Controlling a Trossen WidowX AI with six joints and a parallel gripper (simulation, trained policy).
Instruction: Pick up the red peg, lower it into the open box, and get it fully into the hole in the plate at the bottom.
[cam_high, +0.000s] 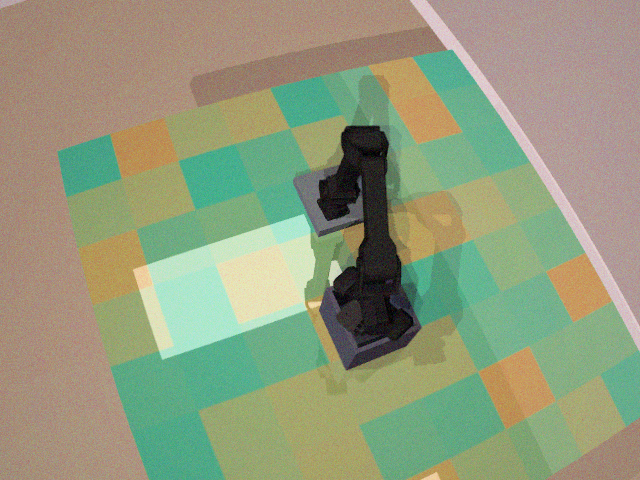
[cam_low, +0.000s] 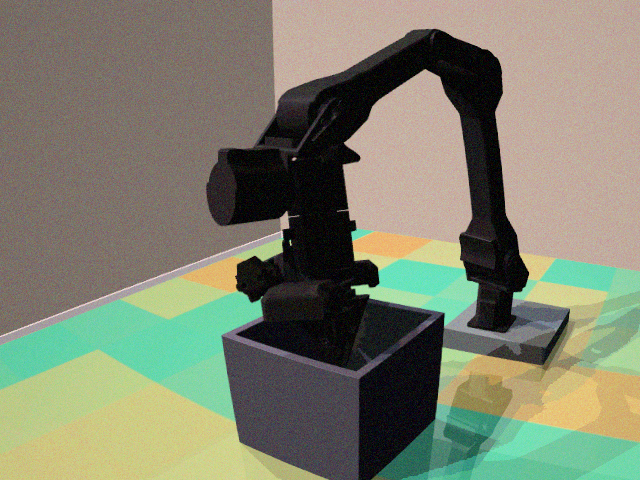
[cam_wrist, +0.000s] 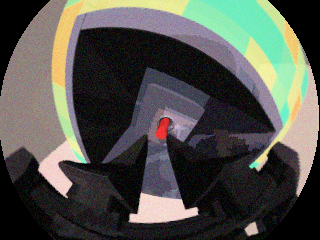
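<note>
The red peg (cam_wrist: 162, 131) stands at the hole in the grey plate (cam_wrist: 186, 106) at the bottom of the box (cam_high: 377, 356) (cam_low: 294, 397) (cam_wrist: 150, 18). Its lower end is in the hole and a short red part still shows above it, slightly tilted in the wrist view. How deep it sits cannot be told exactly. My gripper (cam_wrist: 157, 137) reaches down inside the box. Its fingers are parted a little, with a gap between them, and the peg's top shows at the fingertips, not clamped. The top and exterior views hide the peg and the fingertips behind the arm and box walls.
The box's high walls surround the fingers closely. The arm's grey base slab (cam_high: 336, 227) (cam_low: 527, 348) stands beside the box, on the patchwork-coloured mat (cam_high: 330, 428) (cam_low: 129, 428).
</note>
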